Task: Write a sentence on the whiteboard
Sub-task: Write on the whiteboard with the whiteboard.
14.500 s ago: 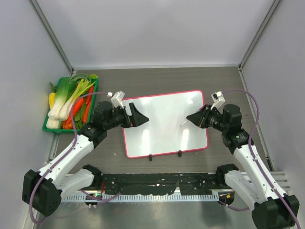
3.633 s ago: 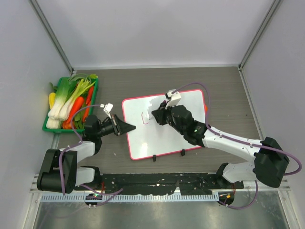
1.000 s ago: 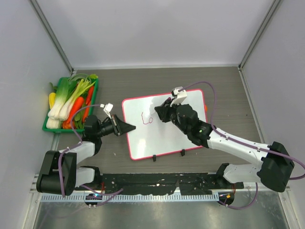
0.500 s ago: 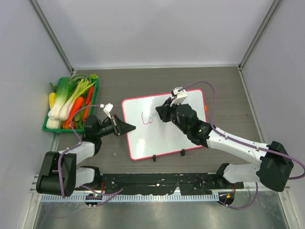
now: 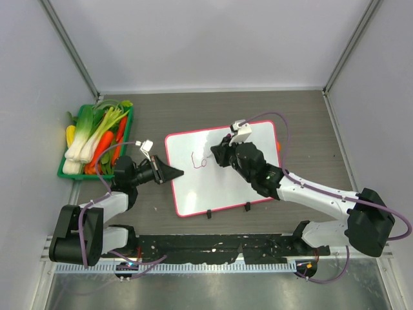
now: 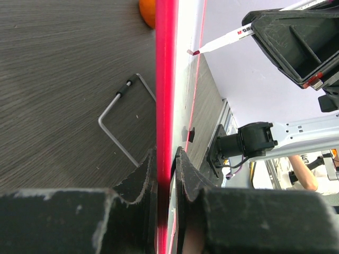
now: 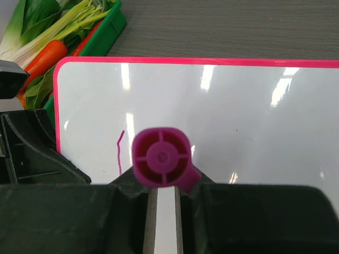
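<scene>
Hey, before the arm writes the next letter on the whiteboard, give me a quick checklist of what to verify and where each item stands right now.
1. Left claw clamped on the whiteboard at its left edge: ok.
2. Right claw shut on the marker: ok.
3. Marker tip touching the board surface: cannot tell. The left wrist view shows it close to the surface, but contact is not clear.
4. Bare board to the right of the strokes for more letters: ok.
5. Sentence complete: not ok, only a couple of strokes are written.
</scene>
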Action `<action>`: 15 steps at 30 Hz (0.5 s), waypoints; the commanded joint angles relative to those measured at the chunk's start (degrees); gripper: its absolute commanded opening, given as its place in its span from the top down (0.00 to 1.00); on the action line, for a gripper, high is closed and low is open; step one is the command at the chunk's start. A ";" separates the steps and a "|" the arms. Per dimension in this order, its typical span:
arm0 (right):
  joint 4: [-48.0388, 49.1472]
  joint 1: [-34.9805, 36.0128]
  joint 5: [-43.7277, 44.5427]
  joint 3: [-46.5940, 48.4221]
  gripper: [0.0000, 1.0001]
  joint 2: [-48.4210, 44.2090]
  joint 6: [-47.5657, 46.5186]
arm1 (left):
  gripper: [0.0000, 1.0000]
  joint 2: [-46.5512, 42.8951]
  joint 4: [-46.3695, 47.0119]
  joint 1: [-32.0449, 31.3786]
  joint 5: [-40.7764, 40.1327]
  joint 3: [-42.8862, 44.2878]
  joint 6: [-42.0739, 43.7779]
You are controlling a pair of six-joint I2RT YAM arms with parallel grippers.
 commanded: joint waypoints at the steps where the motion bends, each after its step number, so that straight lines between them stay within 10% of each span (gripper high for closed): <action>1: 1.88 -0.16 1.85 -1.22 0.99 0.35 -0.37 | 1.00 0.64 -3.32 -0.37 -4.40 0.42 6.40; 15: 0.92 -0.16 0.79 -3.50 0.99 -1.06 -0.19 | 1.00 0.64 -3.32 -0.37 -4.49 0.42 6.48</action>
